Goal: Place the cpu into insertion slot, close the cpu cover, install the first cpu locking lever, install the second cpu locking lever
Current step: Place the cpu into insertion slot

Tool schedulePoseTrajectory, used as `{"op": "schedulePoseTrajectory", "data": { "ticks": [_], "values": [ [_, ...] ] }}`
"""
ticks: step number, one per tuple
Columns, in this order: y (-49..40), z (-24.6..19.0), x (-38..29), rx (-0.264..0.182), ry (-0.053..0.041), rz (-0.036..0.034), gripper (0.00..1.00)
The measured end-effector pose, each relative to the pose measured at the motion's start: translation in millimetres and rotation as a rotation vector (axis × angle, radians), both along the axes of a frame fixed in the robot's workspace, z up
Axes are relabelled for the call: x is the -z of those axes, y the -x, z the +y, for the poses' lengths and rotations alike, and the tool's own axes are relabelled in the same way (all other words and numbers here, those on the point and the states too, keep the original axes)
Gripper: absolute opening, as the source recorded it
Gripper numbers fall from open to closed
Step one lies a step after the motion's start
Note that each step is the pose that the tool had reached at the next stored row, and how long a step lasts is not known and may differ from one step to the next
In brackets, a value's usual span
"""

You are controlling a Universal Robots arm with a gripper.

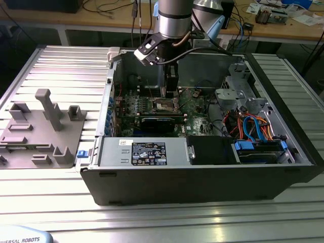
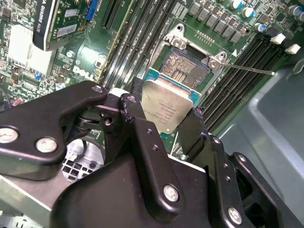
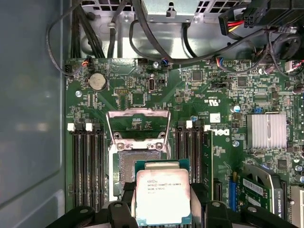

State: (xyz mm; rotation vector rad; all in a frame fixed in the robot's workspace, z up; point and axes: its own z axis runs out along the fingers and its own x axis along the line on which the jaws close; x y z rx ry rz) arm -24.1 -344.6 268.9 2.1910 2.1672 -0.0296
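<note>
End effector clamped on the cpu holds it overlapping one edge of the insertion slot, apparently unseated, so I judge that any tilt or offset on lowering could damage the slot.

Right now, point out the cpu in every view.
First wrist view: the cpu, overlapping the insertion slot.
Second wrist view: cpu over the slot's edge.
Exterior view: too small to tell; the gripper hangs above the slot.
Shared landmark: the insertion slot.
</note>
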Motion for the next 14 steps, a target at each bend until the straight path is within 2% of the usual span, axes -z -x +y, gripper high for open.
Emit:
{"op": "schedulePoseTrajectory", "data": {
  "ticks": [9, 14],
  "values": [
    [0.0, 5.5, 11.2, 0.0, 0.0001, 0.0, 0.54],
    [0.9, 7.0, 16.6, 0.0, 0.0002, 0.0, 0.54]
  ]
}}
